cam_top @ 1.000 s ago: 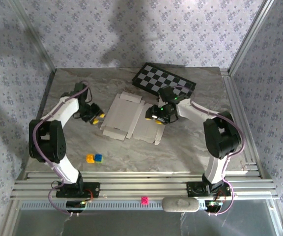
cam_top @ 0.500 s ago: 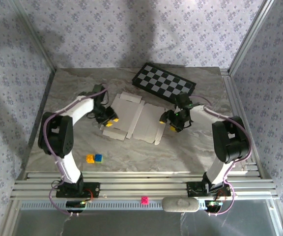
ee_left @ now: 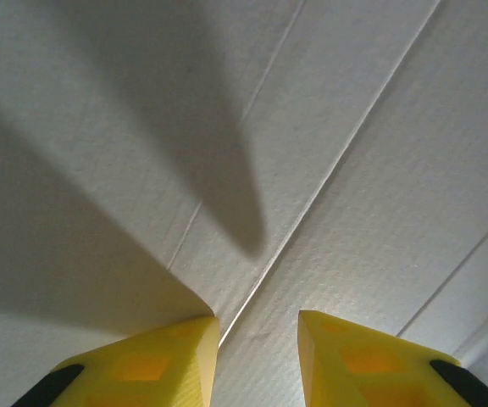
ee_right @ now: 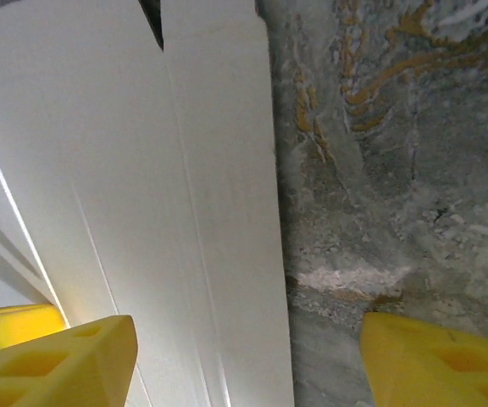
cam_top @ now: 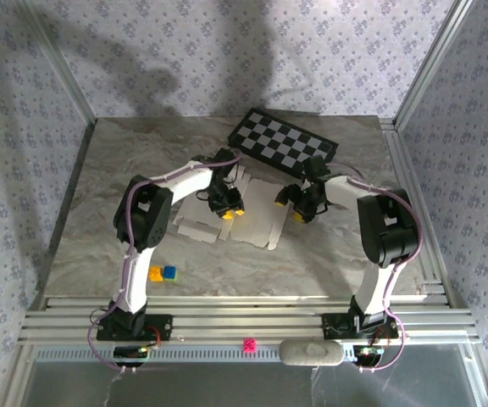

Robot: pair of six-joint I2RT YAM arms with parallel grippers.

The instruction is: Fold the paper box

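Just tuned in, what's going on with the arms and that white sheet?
Both arms reach over the paper box, which lies flat and unfolded on the table. The left gripper hangs close above a crease mid-sheet, jaws slightly apart, nothing between them. The right gripper is wide open, straddling the sheet's right edge: one finger over card, one over table. Nothing is gripped yet.
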